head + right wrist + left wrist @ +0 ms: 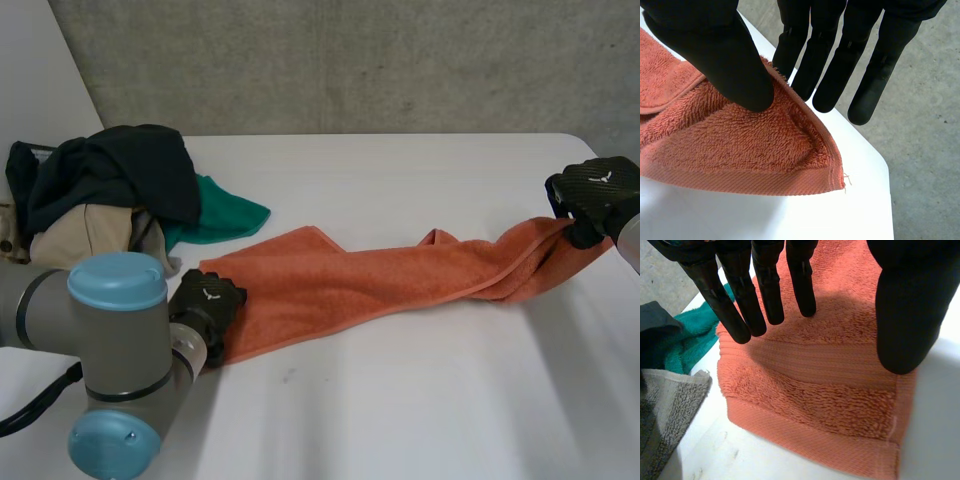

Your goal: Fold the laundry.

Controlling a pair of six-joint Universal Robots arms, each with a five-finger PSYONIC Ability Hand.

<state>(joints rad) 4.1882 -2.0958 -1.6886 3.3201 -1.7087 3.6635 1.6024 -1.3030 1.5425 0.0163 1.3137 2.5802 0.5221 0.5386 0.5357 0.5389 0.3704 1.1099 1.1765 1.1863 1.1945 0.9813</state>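
Orange towel point(350, 285) under left fingers point(746, 297), right fingers point(812, 65) pinching.

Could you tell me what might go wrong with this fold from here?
The towel is bunched mid-length, so folding now may trap creases. The right hand pinches only its tip near the table corner; it could slip. The green cloth beside the left hand might snag.

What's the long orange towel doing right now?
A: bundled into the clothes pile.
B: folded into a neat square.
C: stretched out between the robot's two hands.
C: the orange towel lies drawn out from the left hand at one end to the right hand, which pinches the other end's corner.
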